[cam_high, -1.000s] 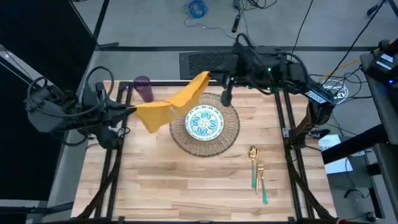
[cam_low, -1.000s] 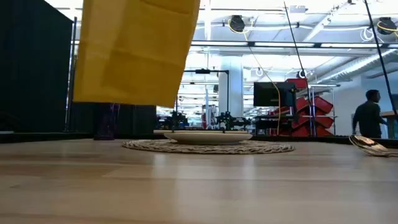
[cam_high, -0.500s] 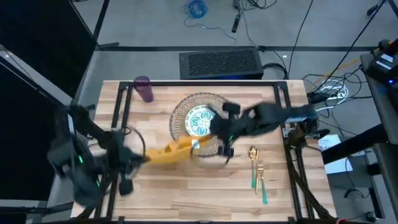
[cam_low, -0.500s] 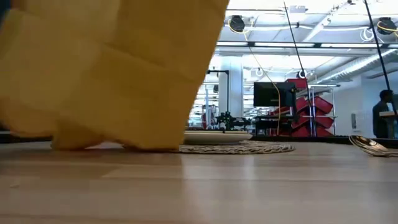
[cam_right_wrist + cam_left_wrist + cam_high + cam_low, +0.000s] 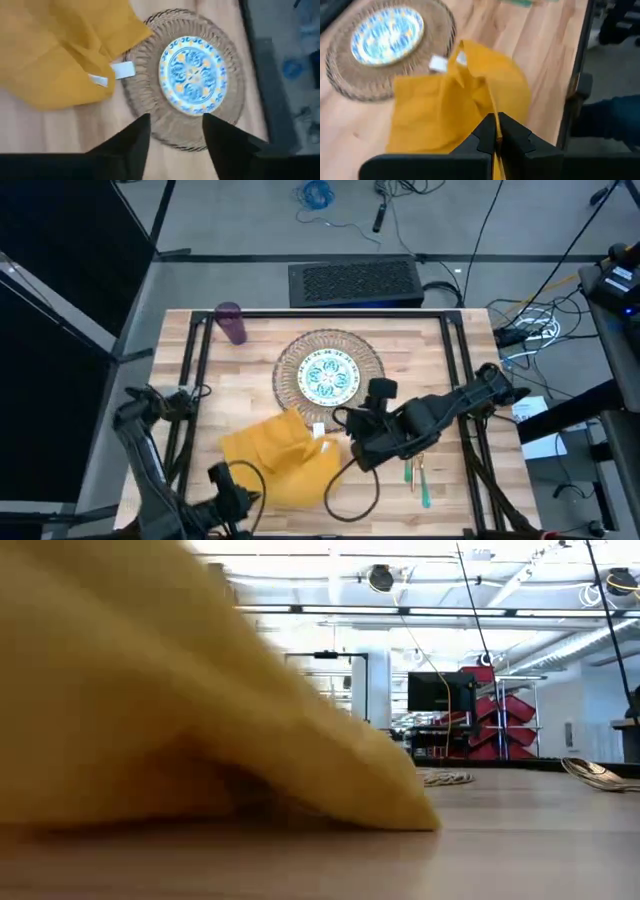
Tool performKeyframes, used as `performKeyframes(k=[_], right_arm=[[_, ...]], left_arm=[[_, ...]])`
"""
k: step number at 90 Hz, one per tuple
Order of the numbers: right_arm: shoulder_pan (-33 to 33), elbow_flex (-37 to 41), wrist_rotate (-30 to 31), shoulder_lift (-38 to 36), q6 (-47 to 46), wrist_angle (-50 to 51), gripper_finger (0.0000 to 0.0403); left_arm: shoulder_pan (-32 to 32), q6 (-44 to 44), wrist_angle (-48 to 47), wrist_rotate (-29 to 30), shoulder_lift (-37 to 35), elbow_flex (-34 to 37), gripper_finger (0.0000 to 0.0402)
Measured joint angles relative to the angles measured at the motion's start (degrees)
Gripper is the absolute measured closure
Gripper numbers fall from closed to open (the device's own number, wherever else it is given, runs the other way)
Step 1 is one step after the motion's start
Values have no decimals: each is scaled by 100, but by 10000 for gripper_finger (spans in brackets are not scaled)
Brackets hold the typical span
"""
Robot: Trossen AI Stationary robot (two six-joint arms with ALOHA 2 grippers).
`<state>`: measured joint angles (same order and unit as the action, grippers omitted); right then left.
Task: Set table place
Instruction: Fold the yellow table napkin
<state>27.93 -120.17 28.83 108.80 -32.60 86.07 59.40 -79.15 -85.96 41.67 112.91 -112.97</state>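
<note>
Near the front of the table [image 5: 440, 350], left of centre, your mustard napkin [image 5: 285, 455] lies rumpled on the planks, its far corner just touching the woven mat [image 5: 372, 385]. Your left gripper [image 5: 496, 131] has its fingers pressed together on a raised fold of that napkin at the near edge of the cloth. Your right gripper [image 5: 174, 131] hangs over the near side of the mat with its fingers spread and nothing between them; the napkin sits just beside it, its white tag [image 5: 122, 70] lying on the mat's rim. On the mat sits the patterned plate [image 5: 329, 376]. You have the fork and spoon [image 5: 415, 470] right of the right gripper, and the purple cup [image 5: 232, 323] at the far left corner.
</note>
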Motion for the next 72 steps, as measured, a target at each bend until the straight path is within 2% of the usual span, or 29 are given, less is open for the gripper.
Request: performKeyframes(k=[10, 21, 32, 43, 56, 72], right_arm=[[64, 788, -596, 37, 199, -1465, 215], [48, 1835, -805, 56, 828, -3136, 225], [-381, 2662, -1033, 56, 1119, -4107, 233], [-859, 3426, -1757, 56, 1514, -5430, 233], [-1294, 3795, -2311, 56, 1809, -5990, 233], [-1457, 3991, -2838, 130, 1997, -6722, 233]], left_arm=[[3, -11, 266, -146, 325, 0, 402], [-18, -57, 503, -159, 564, 0, 402], [-41, -321, 512, -291, 731, 0, 402], [-40, -457, 545, -457, 829, 0, 402], [-55, -497, 556, -872, 943, 0, 402], [-75, -599, 442, -907, 954, 0, 402]])
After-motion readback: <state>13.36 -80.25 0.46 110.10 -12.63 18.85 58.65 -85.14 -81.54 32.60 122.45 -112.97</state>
